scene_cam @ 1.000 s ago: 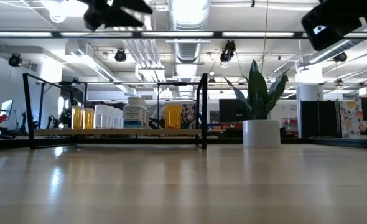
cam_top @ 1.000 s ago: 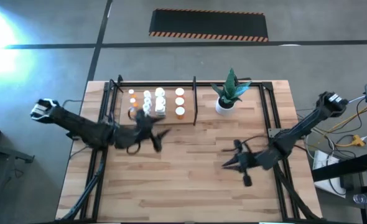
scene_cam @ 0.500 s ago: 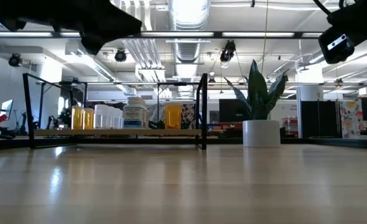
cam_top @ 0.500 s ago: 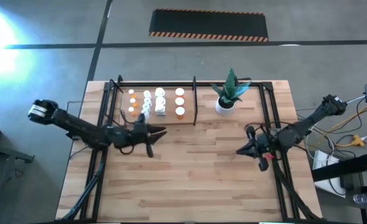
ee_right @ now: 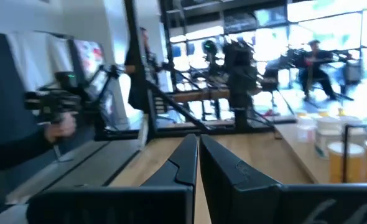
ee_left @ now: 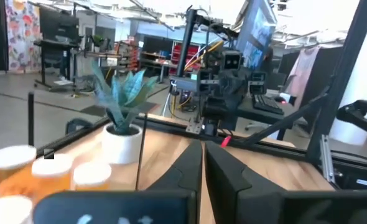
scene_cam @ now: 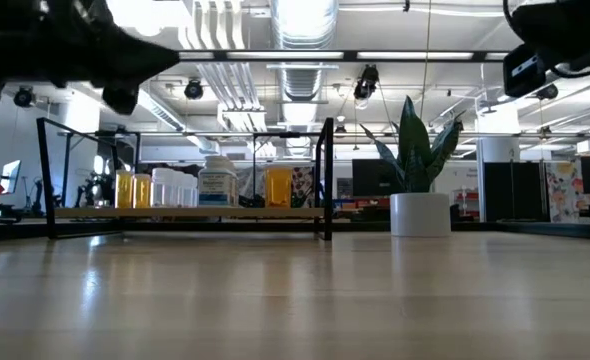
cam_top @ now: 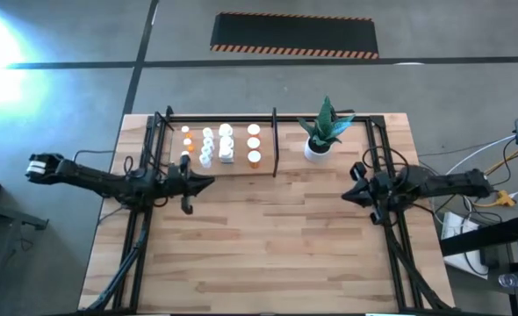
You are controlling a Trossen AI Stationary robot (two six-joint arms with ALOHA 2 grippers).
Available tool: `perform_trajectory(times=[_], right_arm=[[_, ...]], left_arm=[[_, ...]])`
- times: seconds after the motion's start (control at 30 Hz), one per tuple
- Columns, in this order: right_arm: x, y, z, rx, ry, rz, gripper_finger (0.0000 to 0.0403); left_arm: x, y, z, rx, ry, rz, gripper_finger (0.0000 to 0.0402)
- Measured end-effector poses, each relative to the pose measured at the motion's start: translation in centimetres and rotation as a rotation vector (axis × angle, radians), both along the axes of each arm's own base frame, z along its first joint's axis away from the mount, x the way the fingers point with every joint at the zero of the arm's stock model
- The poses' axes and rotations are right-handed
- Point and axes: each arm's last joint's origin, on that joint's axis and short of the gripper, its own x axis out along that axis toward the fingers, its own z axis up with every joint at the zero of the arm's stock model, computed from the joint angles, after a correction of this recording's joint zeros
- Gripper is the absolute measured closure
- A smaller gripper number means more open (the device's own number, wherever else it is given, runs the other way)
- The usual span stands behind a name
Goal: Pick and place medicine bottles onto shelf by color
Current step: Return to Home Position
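Observation:
The medicine bottles stand on the shelf at the table's far left. Orange white-capped ones are by the black divider bar, white ones are in the middle, and a few small orange ones are at the left end. In the low view they stand upright in a row on the board. My left gripper hangs shut and empty just near of the shelf's front edge, fingers pointing right. My right gripper is shut and empty at the table's right side, pointing left.
A white pot with a green plant stands right of the divider. Black frame tubes run along the table's left and right sides. Bare wood fills the near half of the table.
My left gripper has shut its fingers and drawn back toward the table's left edge, its arm stretching out level. My right gripper has pulled back toward the right and far edges. The bottles have stayed where they were.

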Motion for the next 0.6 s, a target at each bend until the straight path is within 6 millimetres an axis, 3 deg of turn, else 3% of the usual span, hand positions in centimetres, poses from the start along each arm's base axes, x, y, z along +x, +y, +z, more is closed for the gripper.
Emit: perform_trajectory(times=[0.2, 0.6], right_arm=[[0.0, -0.6, -1.5, 0.015, 0.003, -0.020, 0.0394], [-0.2, -0.8, -2.5, -0.033, 0.031, 0.011, 0.0394]], left_arm=[[-2.0, 0.2, -2.2, -0.010, -0.029, -0.025, 0.0400], [-4.1, 0.3, -2.6, 0.035, 0.021, -0.078, 0.0400]])
